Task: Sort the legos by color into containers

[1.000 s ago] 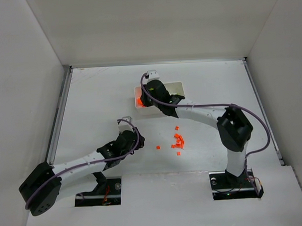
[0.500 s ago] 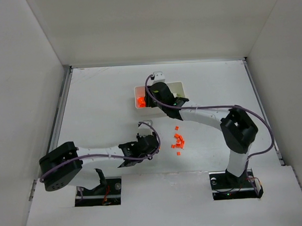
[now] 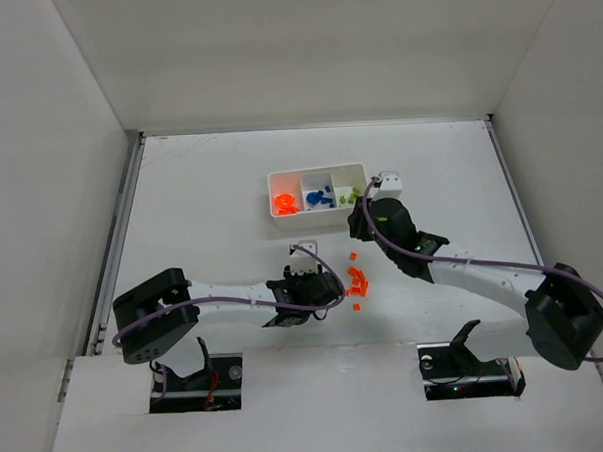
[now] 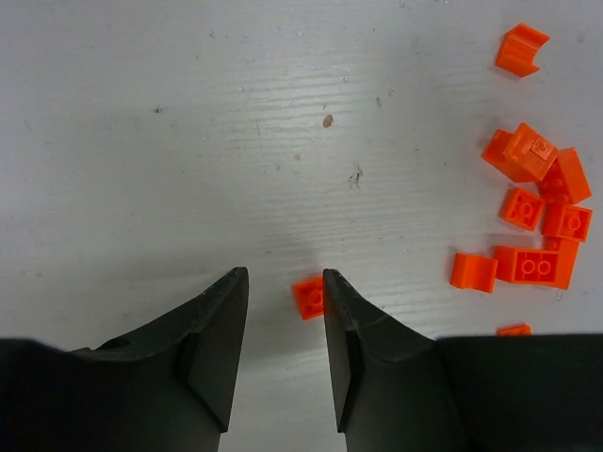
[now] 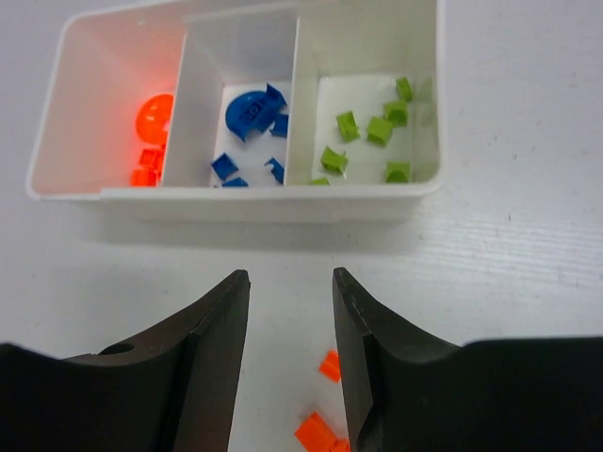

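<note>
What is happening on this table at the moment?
Two robot arms are sorting lego bricks by colour. The white tray already holds orange, blue and green pieces in separate compartments. Only orange bricks lie loose on the table. The left gripper stands open around one lone brick; the right gripper, open and empty, hovers near the tray.

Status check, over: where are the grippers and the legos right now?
Left gripper open at a lone orange brick. Right gripper open, empty, facing the tray. Orange pile unsorted; nothing in the way.

Left pincer (image 4: 285, 278), right pincer (image 5: 291, 276): jaws parted.
</note>
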Available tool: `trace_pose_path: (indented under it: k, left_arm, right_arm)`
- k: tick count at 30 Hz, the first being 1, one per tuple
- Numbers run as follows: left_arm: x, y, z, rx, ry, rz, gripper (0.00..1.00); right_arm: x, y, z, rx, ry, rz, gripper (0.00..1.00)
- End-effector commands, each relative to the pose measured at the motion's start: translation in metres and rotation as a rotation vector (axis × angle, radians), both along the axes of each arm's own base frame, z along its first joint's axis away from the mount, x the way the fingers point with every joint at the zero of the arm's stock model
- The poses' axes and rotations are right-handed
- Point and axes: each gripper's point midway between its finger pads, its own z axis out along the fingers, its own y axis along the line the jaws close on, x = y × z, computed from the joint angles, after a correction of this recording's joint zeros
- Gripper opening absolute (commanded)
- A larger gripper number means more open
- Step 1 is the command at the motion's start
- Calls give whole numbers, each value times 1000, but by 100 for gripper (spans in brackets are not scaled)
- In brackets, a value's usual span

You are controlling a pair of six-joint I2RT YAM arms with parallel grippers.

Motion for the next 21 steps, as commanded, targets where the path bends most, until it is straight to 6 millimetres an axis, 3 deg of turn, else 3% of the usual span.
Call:
trace_pose_path:
  k: [1,9,17,21]
  left_arm:
    - [3,3,6,-21,-9,147,35]
    - [-6,-6,-3,-25,17,148,35]
    - [-7,4,-14,63,22,161,26]
    - [-8,11,-22,104,25,163,21]
  right_arm:
    - [-7,-3,18,94,-59,-16,47]
    - [-19,-9,11,129,-53,-15,47]
    - [-27,-18,20,159,-74,-31,47]
    - [-36,-24,16,175,-52,-43,47]
